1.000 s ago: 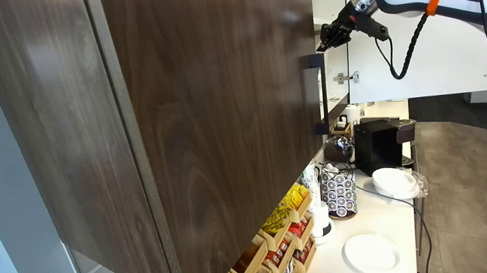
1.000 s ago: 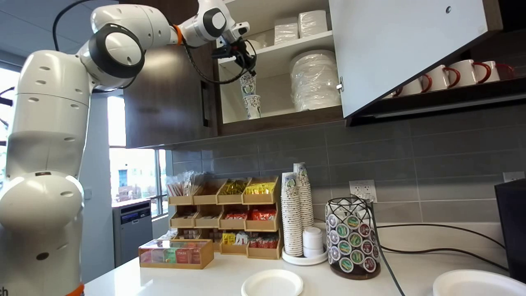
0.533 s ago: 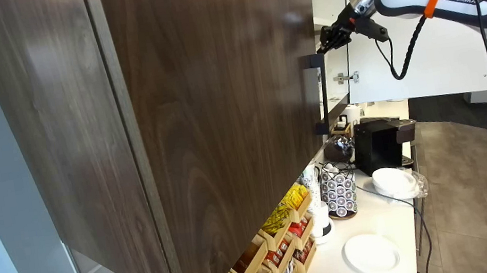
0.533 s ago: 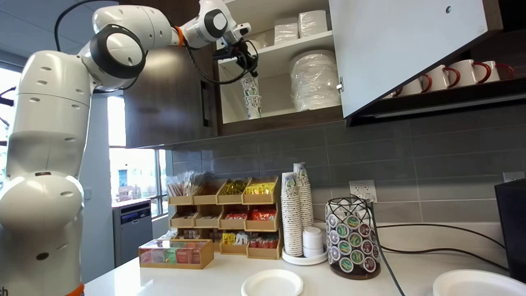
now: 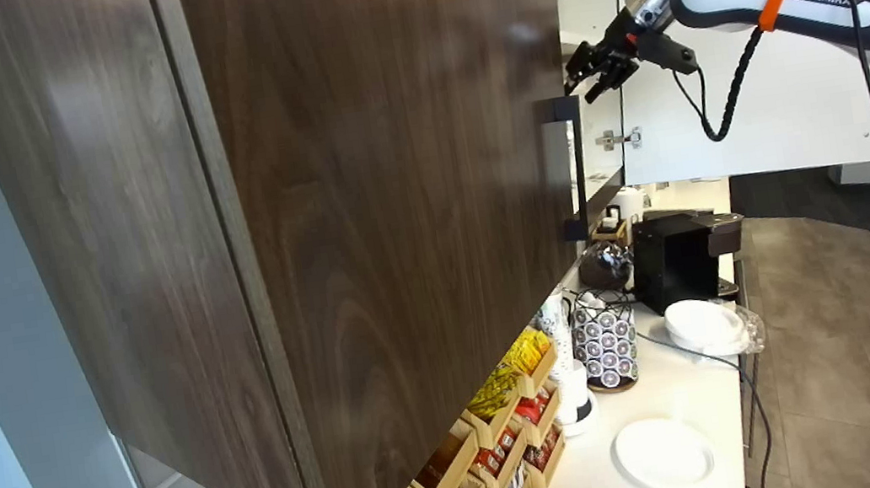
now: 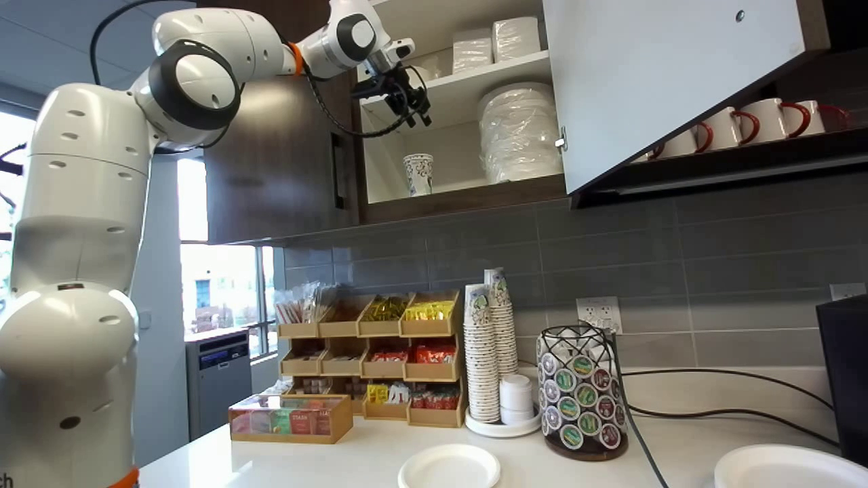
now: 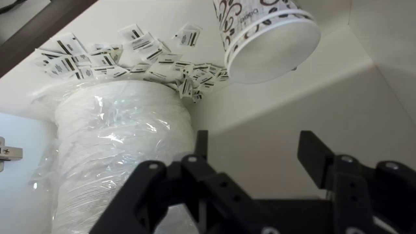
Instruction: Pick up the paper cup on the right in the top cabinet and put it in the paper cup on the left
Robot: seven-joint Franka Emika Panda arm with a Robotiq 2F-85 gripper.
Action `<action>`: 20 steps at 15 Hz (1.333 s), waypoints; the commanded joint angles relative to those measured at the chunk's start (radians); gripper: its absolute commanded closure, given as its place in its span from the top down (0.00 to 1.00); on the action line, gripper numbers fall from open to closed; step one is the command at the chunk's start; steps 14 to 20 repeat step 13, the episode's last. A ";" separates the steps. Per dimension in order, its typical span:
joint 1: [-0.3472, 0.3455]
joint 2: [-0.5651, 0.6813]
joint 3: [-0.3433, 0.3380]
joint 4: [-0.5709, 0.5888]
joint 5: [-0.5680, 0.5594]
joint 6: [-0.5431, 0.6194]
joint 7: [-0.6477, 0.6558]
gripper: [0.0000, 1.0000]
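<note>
Above the paper cup (image 6: 419,177), gap over rim (image 6: 418,156), gripper (image 7: 254,145) spread wide

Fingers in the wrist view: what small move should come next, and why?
Probably ease the fingers back out of the cabinet: they stand open and empty, clear of the paper cups, whose double rim in the wrist view suggests they are nested.

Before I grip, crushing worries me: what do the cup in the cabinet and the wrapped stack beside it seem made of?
Cup: likely paper, matte-looking, judging by its brown swirl-and-bean print and white rim. Wrapped stack: clear, glossy wrapping, probably plastic, from its creases and glints; the white material beneath is uncertain.
</note>
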 commanded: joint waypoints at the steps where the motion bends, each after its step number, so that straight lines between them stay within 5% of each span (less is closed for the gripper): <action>1: -0.012 -0.020 -0.010 0.010 -0.001 -0.105 -0.016 1.00; 6: -0.032 -0.059 -0.019 -0.003 0.012 -0.203 -0.052 1.00; 20: -0.027 -0.047 -0.017 0.007 0.003 -0.178 -0.039 1.00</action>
